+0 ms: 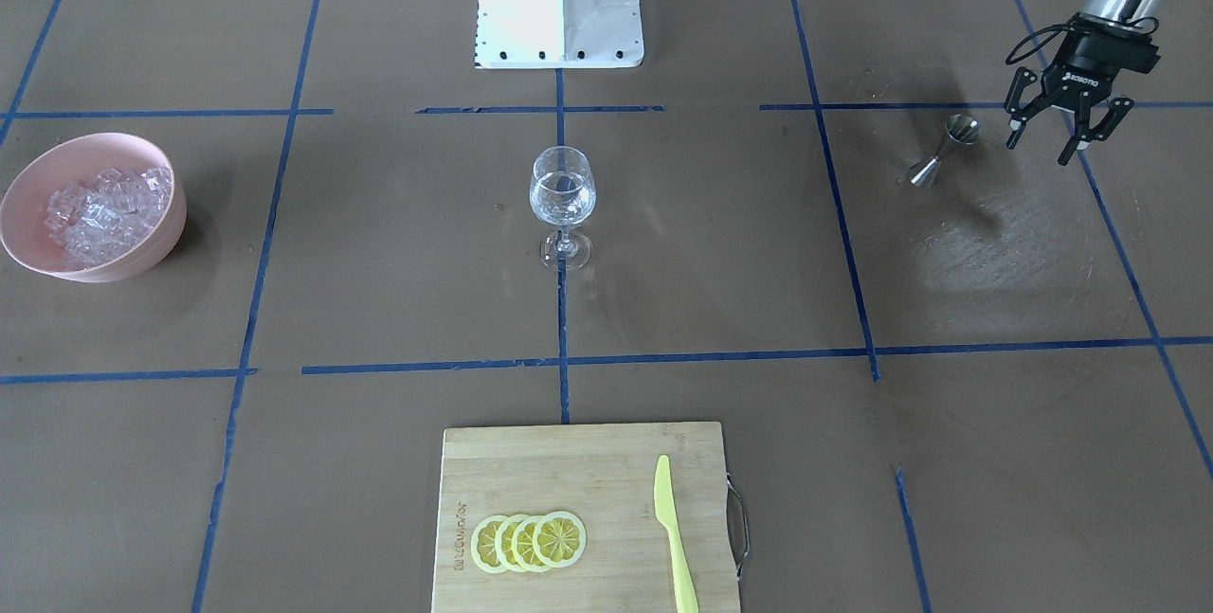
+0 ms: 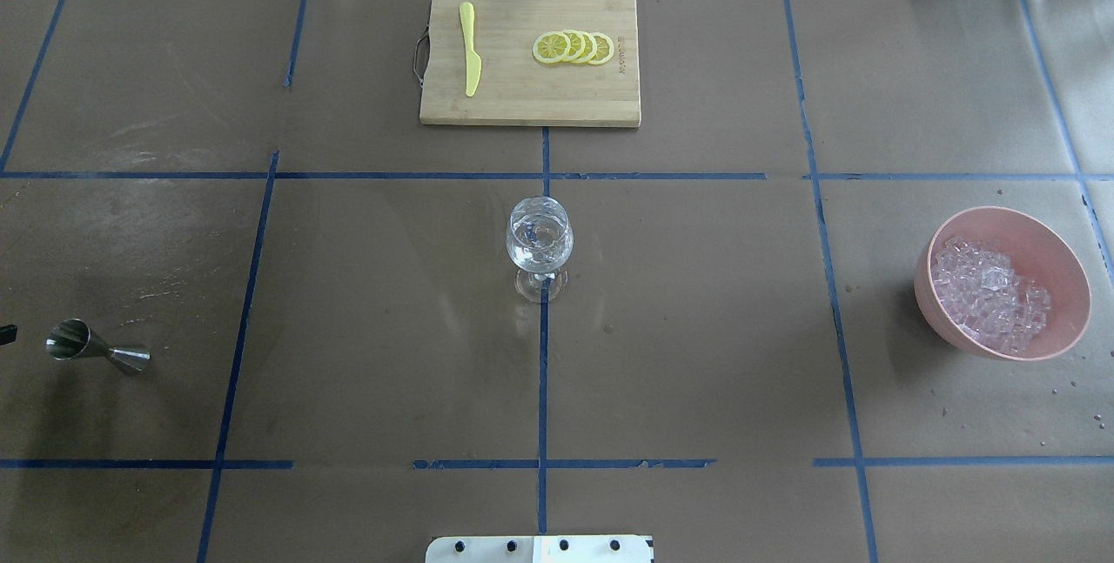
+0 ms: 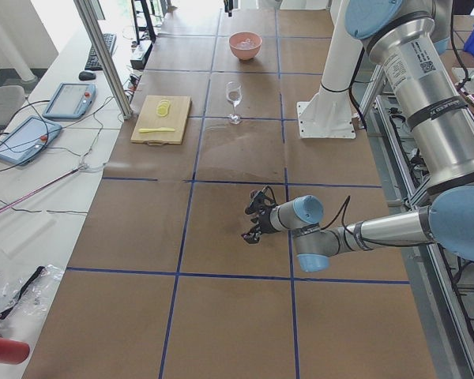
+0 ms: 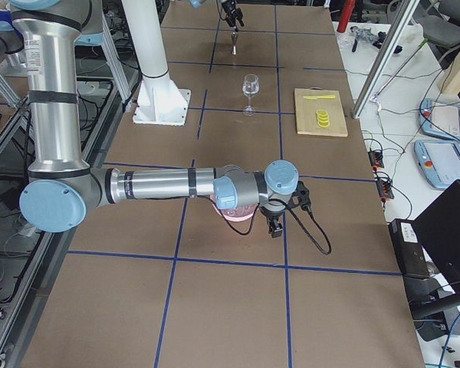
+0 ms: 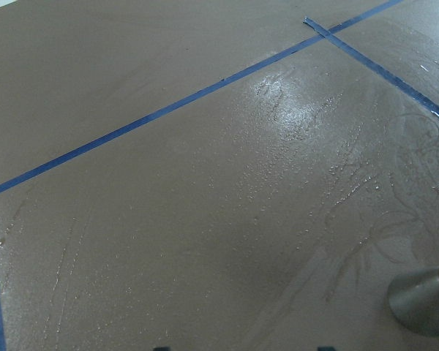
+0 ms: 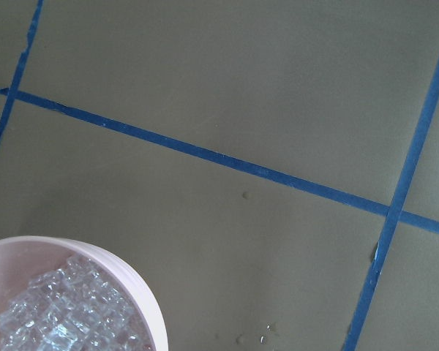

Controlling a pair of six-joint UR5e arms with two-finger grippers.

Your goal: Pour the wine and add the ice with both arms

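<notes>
The left gripper [image 1: 1040, 151] hangs with its fingers spread wide and empty, just beside the steel jigger [image 1: 943, 153], which stands upright on the brown table cover and does not touch it. The right gripper [image 4: 274, 228] is near the pink bowl [image 1: 156, 248] heaped with ice [image 1: 104, 207], with its fingers wide apart. The wine [image 1: 562, 203] sits in the stemmed glass [image 1: 563, 168] at the table's middle, well apart from both arms, with a cutting board [image 1: 578, 461] carrying lemon slices [image 1: 529, 542] and a yellow knife [image 1: 673, 532] beyond it.
</notes>
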